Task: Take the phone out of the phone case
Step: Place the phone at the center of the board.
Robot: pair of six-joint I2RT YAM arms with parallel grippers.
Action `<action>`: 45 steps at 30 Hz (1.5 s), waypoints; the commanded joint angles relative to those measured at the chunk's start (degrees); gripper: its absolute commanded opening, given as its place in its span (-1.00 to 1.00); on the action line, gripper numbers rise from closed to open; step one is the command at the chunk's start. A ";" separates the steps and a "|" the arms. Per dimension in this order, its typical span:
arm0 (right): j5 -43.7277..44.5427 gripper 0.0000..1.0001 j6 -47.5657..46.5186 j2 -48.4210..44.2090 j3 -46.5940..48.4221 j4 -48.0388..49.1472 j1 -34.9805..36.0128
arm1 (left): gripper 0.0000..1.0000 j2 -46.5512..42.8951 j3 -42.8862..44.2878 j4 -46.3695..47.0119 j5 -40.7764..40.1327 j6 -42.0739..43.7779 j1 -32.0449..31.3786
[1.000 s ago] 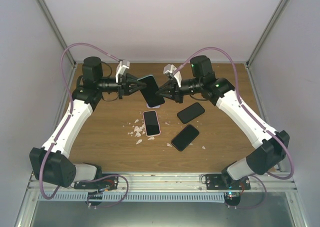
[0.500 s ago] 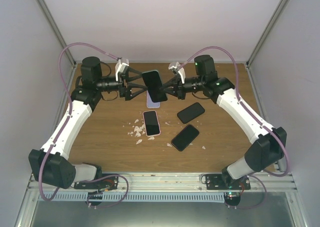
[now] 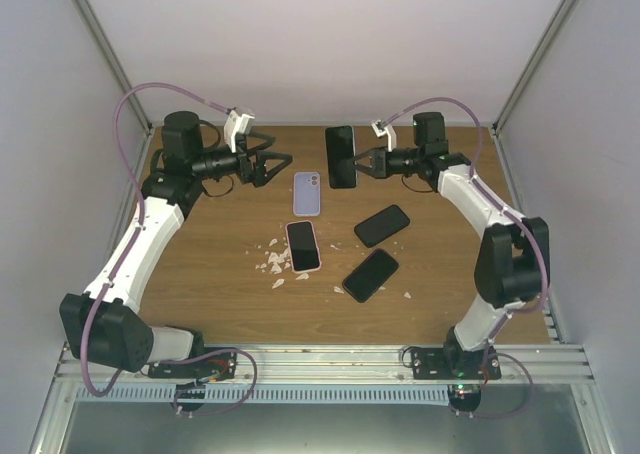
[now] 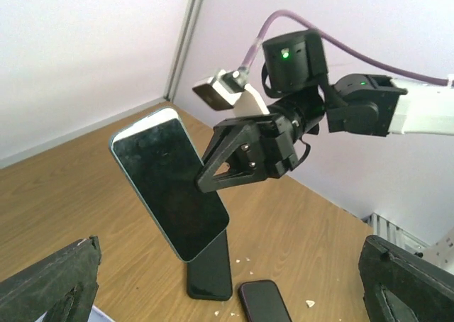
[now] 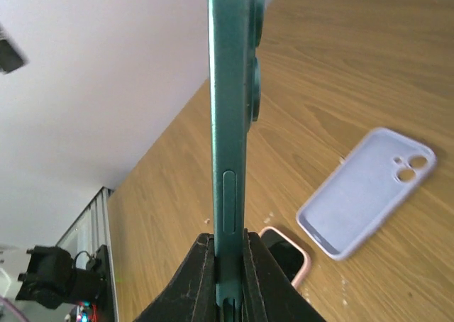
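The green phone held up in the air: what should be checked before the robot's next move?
1. Phone out of its case: ok. The green phone is aloft, and the lavender case lies apart from it on the table.
2. Grip: ok. The right tool is shut on the phone's edge.
3. Other arm clear: ok. The left tool is open and holds nothing.
4. Set-down spot: ok. There is bare wood beside the case, though white scraps litter the middle.
5. Phone's condition: cannot tell.
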 commanded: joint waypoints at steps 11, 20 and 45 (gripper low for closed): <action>-3.39 -0.99 13.03 14.69 1.45 4.59 -4.00 | 0.98 0.21 -0.57 2.16 -6.28 -1.98 0.69; -6.12 -0.99 18.05 22.12 1.85 5.10 -5.36 | 0.98 2.18 -0.12 3.68 -5.57 -4.96 1.23; -9.67 -0.93 20.55 34.60 10.46 2.74 -4.17 | 0.98 7.53 0.46 5.18 -5.40 -8.04 1.91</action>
